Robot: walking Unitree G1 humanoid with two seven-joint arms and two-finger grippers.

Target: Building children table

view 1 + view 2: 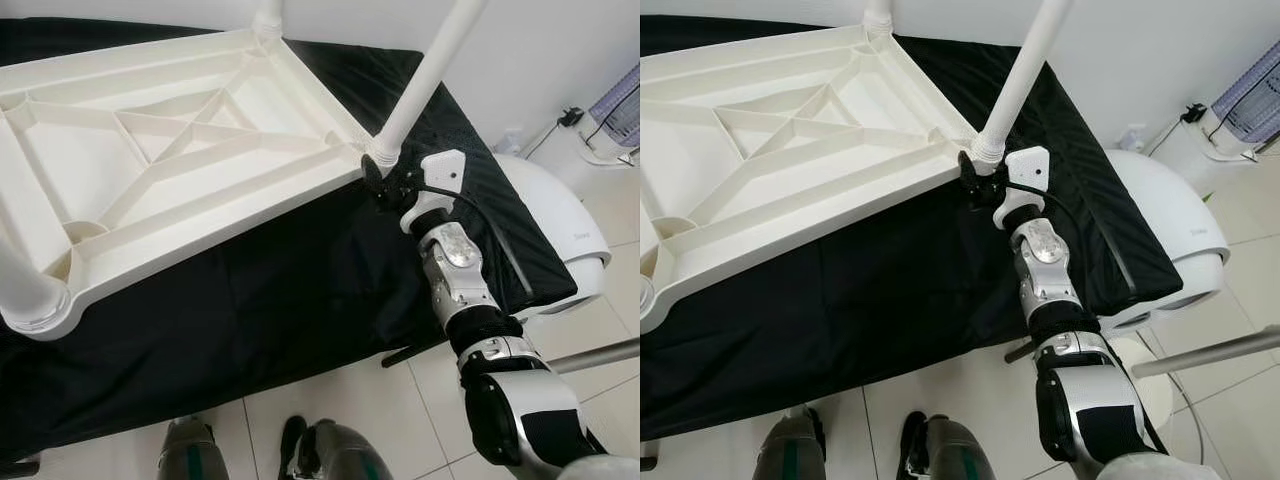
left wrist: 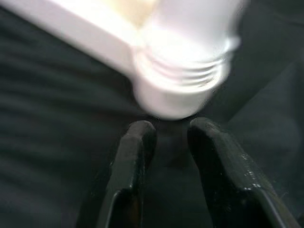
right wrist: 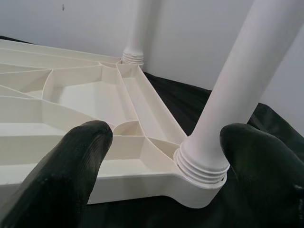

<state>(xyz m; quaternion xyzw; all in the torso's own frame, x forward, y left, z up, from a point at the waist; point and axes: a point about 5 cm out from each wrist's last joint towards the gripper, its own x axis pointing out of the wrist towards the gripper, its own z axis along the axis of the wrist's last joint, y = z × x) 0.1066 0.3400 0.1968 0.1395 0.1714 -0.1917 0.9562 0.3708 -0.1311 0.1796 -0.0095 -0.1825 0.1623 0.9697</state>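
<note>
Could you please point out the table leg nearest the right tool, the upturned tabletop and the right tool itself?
table leg (image 1: pixel 425 75): left eye view, middle of its white shaft.
upturned tabletop (image 1: pixel 150 180): left eye view, ribbed underside.
right tool (image 3: pixel 161 156): right wrist view, midway between its open fingertips at the leg's threaded base.

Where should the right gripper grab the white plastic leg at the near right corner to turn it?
Probably low on the white plastic leg, on the smooth round shaft just above its threaded collar, coming from the robot's side. The right gripper is already open there, one finger on each side. The leg leans up and away from the upturned white ribbed tabletop, so a low grip stays nearest the joint.
</note>
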